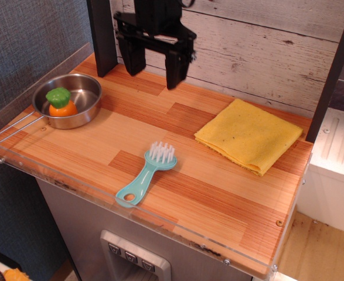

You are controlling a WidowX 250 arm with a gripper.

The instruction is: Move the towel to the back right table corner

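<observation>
The yellow folded towel [249, 135] lies flat on the striped wood table [160, 123], at the back right near the wall and the dark post. My black gripper [154, 67] hangs open and empty above the back middle-left of the table, well to the left of the towel and apart from it. Its two fingers point down with a wide gap between them.
A steel pan [72, 100] with a long handle holds an orange and green toy carrot [61, 102] at the back left. A teal brush [146, 173] lies in the front middle. A clear plastic rim [130, 216] runs along the front edge. Dark posts stand at both back corners.
</observation>
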